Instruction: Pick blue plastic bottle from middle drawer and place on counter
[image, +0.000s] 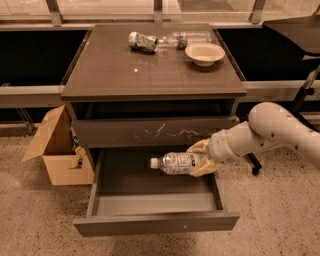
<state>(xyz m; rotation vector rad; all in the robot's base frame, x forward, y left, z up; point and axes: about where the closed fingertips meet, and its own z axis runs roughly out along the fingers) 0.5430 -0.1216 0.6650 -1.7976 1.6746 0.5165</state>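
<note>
Gripper (196, 159) reaches in from the right, over the right half of the open middle drawer (155, 223); its yellowish fingers are clamped on the blue plastic bottle (176, 163), which lies horizontal, cap pointing left; the counter (150, 70) above carries a crushed can (142, 41), a clear bottle (189, 38) and a bowl (204, 53); a cardboard box (52, 150) stands left of the cabinet.

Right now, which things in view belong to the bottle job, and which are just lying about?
On the job: small clear bluish plastic bottle with white cap, gripped by the gripper in the open dark grey middle drawer; glossy dark counter.
Lying about: crushed green-and-white can, clear bottle, beige bowl, brown cardboard box.
</note>
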